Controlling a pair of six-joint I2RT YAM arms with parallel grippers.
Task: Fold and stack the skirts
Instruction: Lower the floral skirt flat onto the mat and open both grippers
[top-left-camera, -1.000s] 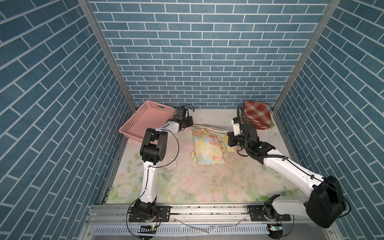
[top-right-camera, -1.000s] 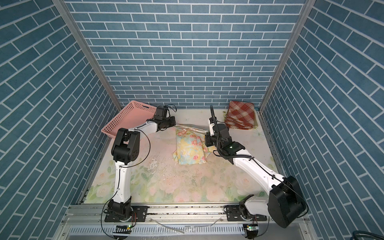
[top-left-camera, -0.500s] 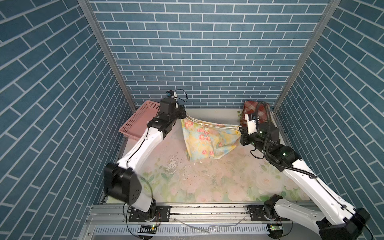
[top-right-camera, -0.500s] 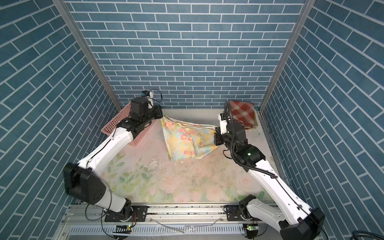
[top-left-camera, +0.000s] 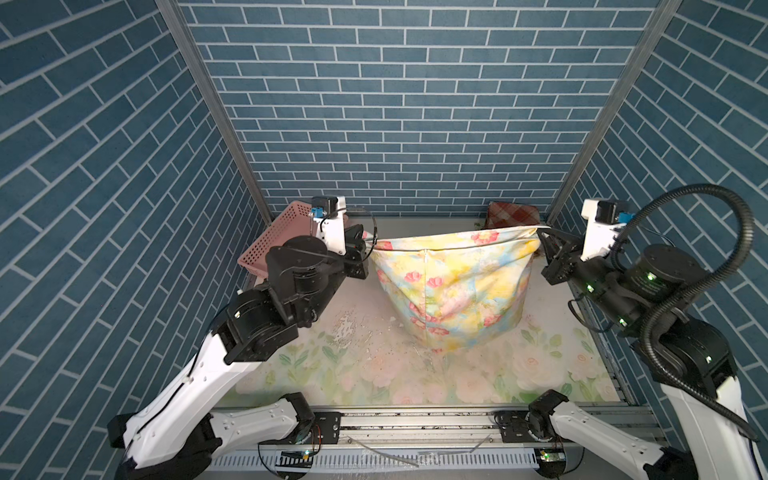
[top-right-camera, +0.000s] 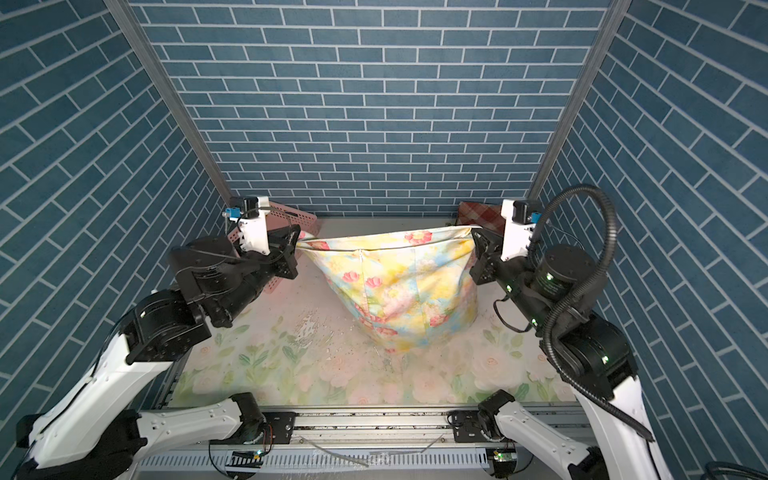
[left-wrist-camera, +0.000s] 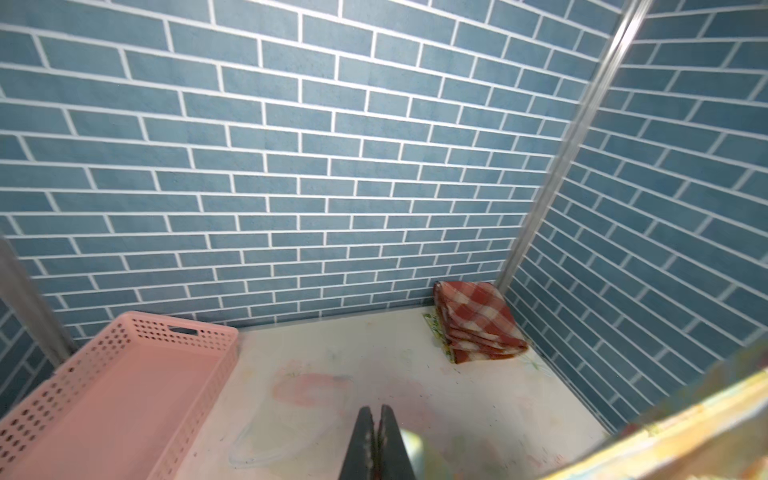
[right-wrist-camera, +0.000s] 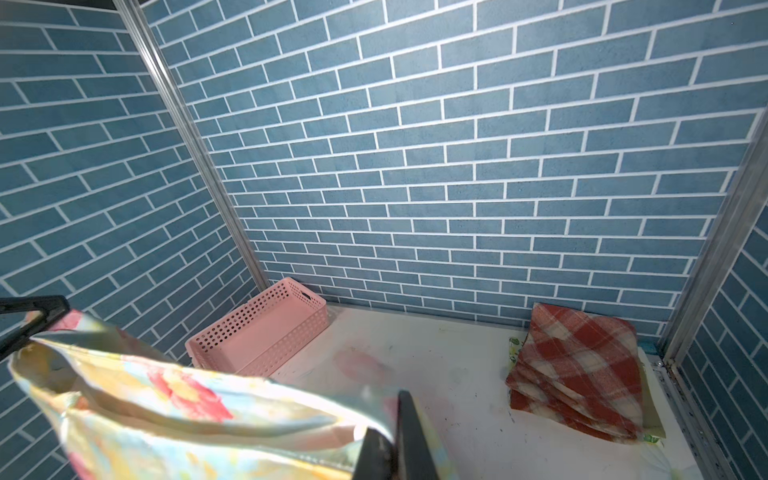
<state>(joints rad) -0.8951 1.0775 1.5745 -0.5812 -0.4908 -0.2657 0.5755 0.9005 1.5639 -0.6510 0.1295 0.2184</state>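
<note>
Both top views show us the rose-printed table covering (top-left-camera: 374, 374), over which the pastel floral skirt (top-left-camera: 453, 286) hangs stretched; the pink basket (top-left-camera: 272, 239) sits back-left, the folded plaid skirt (top-left-camera: 513, 214) back-right. Our left gripper (top-left-camera: 371, 248) and right gripper (top-left-camera: 543, 237) each pinch one top corner.

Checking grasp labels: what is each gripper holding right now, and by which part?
Both hold the pastel floral skirt. The left gripper pinches one end of its upper edge and the right gripper the opposite end. The skirt hangs stretched between them.
</note>
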